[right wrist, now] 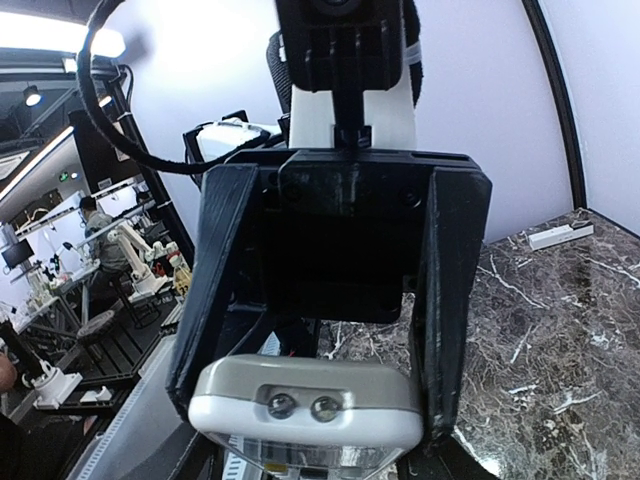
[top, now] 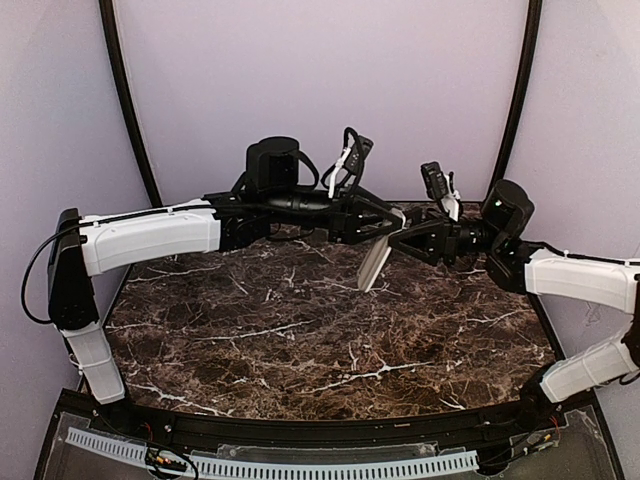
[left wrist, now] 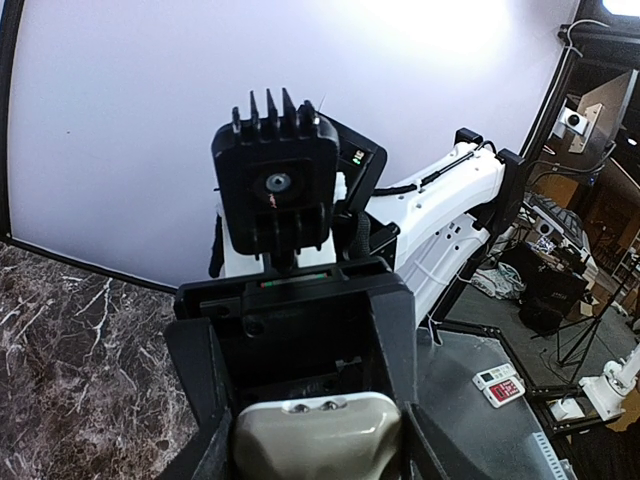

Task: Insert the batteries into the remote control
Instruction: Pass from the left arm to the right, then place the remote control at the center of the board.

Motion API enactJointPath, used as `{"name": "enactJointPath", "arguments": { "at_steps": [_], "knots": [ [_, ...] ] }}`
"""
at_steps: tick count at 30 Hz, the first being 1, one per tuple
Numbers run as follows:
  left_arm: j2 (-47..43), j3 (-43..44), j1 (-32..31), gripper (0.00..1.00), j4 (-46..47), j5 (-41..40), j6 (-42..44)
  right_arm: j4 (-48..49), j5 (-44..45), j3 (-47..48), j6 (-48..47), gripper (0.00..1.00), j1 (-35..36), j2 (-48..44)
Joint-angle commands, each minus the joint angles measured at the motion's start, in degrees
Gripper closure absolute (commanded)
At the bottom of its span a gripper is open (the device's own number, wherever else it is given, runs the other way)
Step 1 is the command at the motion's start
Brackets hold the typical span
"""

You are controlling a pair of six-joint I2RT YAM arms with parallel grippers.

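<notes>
- Remote [top: 375, 265] is held up over the far middle of the counter [top: 250, 340]. It is slanted, with its upper end between the two sets of jaws and its lower end hanging toward the near side.
- From the left edge, the left arm [top: 150, 235] is stretched roughly level across toward the middle.
- On the remote's upper end the left jaws are closed at a middling width. In the left wrist view the pale end, with two small round lamps, is seen wedged between the dark fingers [left wrist: 200, 400].
- From the right, the right jaws are set nose to nose with the left jaws. In the right wrist view the same end of the remote is flanked by both fingers [right wrist: 450, 300], which lie at its sides. Whether it is squeezed or only bracketed cannot be told.
- At the right edge the right arm [top: 580, 280] is folded in, its white forearm pointed left.
- A slim pale bar [right wrist: 560, 235] is seen lying flat on the counter by the far wall, well apart from the remote.
</notes>
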Motion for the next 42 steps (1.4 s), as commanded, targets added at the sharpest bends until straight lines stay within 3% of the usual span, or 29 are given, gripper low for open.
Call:
{"name": "enactJointPath", "arguments": {
  "at_steps": [1,11,14,16,18,27,32,37,42],
  "knots": [
    [-2.46,-0.53,-0.04,0.67,1.64,0.77,0.13,2.44,-1.66,0.85,0.65,0.47,0.87,0.76],
    [-2.09,-0.81,-0.04,0.65,1.88,0.67,0.22,4.55,-3.22,1.21,2.53,0.73,1.13,1.6],
    [-2.55,-1.11,0.34,0.4,0.42,-0.31,1.46,1.92,-2.82,1.71,1.6,0.78,1.11,1.77],
    [-4.16,-1.64,1.29,0.09,-1.21,-1.93,2.86,-3.69,-1.9,2.81,-1.26,0.82,1.13,2.04],
    [-5.86,-2.8,3.02,0.03,-2.73,-3.4,3.62,-11.64,0.94,4.42,-6.36,0.84,1.13,2.16],
    [-15.98,-9.17,12.07,0.01,-14.74,-15.73,7.43,-52.99,16.05,19.36,-22.64,0.86,1.1,9.86],
    [-20.99,-19.39,16.85,0.01,-13.69,-18.73,3.54,-70.65,25.53,29.12,-27.32,0.88,1.65,17.68],
    [-22.91,-25.26,18.27,0.01,-14.97,-20.21,3.05,-84.52,36.49,38.04,-30.27,0.89,5.86,27.69],
    [-23.95,-28.55,18.64,0.01,-14.18,-19.53,2.88,-92.15,41.31,44.8,-31.34,0.9,9.07,35.31]
  ]
}}
